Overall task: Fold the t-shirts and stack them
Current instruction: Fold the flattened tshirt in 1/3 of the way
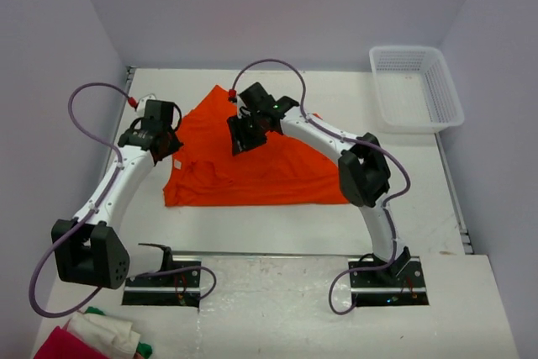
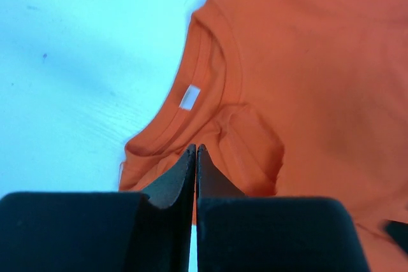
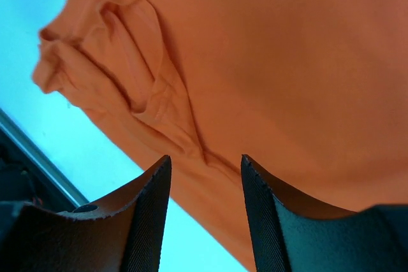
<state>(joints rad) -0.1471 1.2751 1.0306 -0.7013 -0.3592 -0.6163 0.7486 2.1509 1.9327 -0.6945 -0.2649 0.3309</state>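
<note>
A bright orange t-shirt [image 1: 252, 170] lies spread, with some wrinkles, on the white table. My left gripper [image 1: 171, 147] is at the shirt's left edge. In the left wrist view its jaws [image 2: 196, 149] are shut with nothing seen between them, just above the collar, which has a white tag [image 2: 189, 97]. My right gripper [image 1: 241, 140] hovers over the shirt's upper middle. In the right wrist view it [image 3: 205, 160] is open and empty above a wrinkled edge of the shirt [image 3: 287, 62], with bare table beside it.
A white plastic basket [image 1: 416, 86] stands at the back right corner. A pile of red, white and green cloth [image 1: 92, 338] lies at the near left corner by the left arm's base. Walls enclose the table on three sides.
</note>
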